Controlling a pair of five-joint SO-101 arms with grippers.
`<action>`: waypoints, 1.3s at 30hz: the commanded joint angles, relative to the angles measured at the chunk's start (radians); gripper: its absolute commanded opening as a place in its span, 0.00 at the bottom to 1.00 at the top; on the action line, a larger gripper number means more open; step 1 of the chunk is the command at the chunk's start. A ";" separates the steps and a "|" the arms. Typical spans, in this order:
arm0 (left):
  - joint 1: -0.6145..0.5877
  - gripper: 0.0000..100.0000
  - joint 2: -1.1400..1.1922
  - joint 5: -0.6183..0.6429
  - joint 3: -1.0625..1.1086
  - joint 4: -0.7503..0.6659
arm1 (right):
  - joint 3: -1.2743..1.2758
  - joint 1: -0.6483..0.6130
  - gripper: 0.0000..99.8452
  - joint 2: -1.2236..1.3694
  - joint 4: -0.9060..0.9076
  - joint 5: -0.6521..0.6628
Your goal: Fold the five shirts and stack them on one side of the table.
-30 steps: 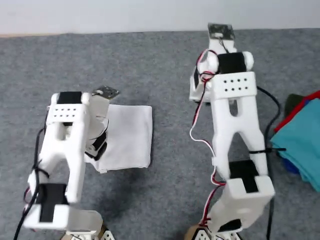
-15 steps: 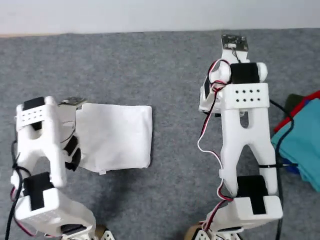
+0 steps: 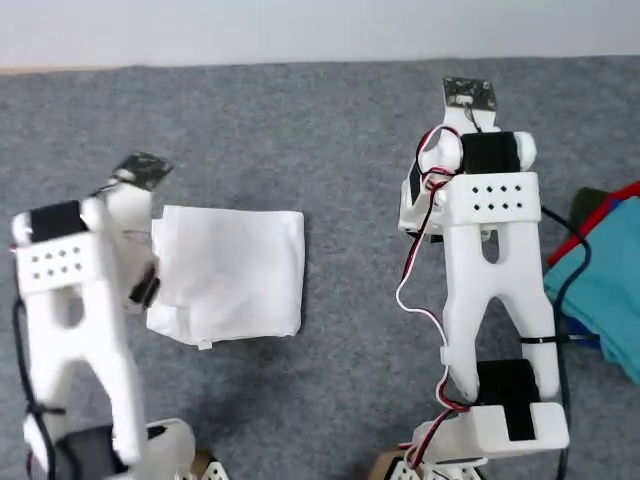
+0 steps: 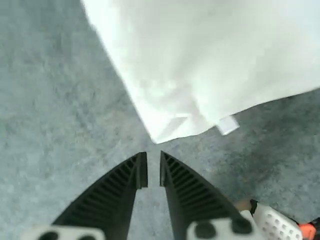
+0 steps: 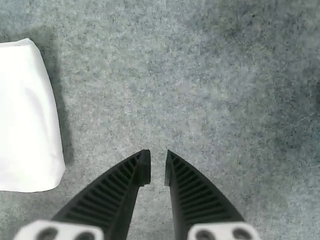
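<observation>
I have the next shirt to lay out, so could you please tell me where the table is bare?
The grey felt table is bare between the folded white cloth shirt and the right arm, and from that shirt to the far pale wall. The right edge is crowded: a heap of teal, red and dark shirts beside that arm.

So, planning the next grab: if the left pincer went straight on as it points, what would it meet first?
Probably the near corner of the folded white shirt, just ahead of the left pincer; height is unclear.
</observation>
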 commanded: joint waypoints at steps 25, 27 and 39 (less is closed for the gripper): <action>-0.094 0.05 0.172 -0.100 0.236 -0.097 | -0.006 -0.035 0.06 -0.042 0.035 0.000; -0.094 0.05 0.172 -0.098 0.180 -0.049 | -0.006 -0.035 0.06 -0.042 0.033 0.000; 0.028 0.03 0.009 -0.052 -0.010 0.028 | 0.075 -0.036 0.06 -0.044 0.033 0.000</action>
